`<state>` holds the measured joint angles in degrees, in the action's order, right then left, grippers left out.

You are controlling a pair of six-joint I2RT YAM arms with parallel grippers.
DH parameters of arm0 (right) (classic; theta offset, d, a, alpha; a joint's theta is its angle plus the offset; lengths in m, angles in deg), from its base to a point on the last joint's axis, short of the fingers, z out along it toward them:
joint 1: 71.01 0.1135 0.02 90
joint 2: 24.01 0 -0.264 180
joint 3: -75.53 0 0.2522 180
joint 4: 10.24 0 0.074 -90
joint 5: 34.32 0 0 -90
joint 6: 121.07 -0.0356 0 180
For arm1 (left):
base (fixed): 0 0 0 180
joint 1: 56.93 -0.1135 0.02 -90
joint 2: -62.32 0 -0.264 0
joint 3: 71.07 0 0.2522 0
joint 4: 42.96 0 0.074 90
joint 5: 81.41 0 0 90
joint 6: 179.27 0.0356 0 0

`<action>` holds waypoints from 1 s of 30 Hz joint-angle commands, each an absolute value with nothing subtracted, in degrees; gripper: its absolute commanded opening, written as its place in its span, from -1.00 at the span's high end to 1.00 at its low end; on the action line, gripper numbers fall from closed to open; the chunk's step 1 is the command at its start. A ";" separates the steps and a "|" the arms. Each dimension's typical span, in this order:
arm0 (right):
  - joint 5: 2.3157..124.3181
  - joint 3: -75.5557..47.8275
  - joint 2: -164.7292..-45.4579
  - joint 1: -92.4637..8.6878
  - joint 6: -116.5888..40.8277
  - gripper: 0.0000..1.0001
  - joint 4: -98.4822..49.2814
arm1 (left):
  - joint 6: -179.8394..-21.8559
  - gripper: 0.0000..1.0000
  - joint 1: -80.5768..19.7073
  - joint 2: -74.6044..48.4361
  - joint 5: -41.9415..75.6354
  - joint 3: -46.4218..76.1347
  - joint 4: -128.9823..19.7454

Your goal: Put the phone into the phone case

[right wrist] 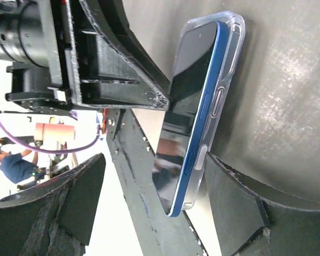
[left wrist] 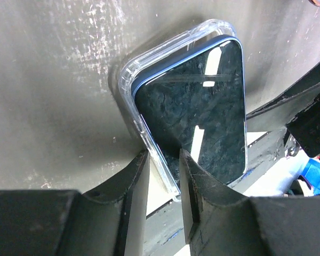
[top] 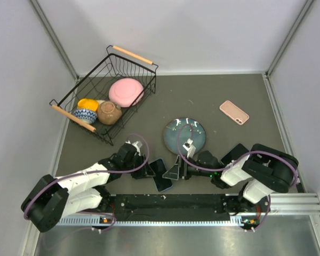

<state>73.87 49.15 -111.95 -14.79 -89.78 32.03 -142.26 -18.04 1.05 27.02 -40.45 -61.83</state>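
Left wrist view: left gripper (left wrist: 164,160) is closing on the clear phone case (left wrist: 129,74) rim, likely to steady it at the table's (top: 245,144) near edge, blue phone (left wrist: 202,112) lying inside but seemingly not fully seated, right gripper (right wrist: 154,162) spread around it, ready to press.

A dark grey-olive worktop (top: 218,90) fills the enclosure, and the left wrist view shows whitish scuff marks (left wrist: 90,42) on its surface. Pale grey panel walls (top: 192,32) close it in on three sides, with slanting aluminium posts (top: 53,37) at the corners. A slotted metal rail (top: 293,202) runs along the near edge, beside a brushed steel strip (top: 176,242). The light is soft and even.
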 commanded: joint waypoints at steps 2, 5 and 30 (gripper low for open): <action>77.82 49.20 -114.36 -16.08 -94.87 -0.47 53.51 | -143.14 0.37 -17.47 2.03 31.26 -40.88 -55.51; 78.09 48.85 -117.17 -16.35 -96.19 -0.46 56.23 | -143.32 0.38 -17.47 1.33 32.49 -41.31 -53.66; 66.93 45.86 -107.76 -17.23 -90.91 0.47 23.10 | -142.53 0.35 -17.47 7.74 25.73 -39.12 -62.26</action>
<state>69.09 47.38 -106.56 -16.78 -91.29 21.99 -143.11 -17.76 6.27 27.44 -41.48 -61.43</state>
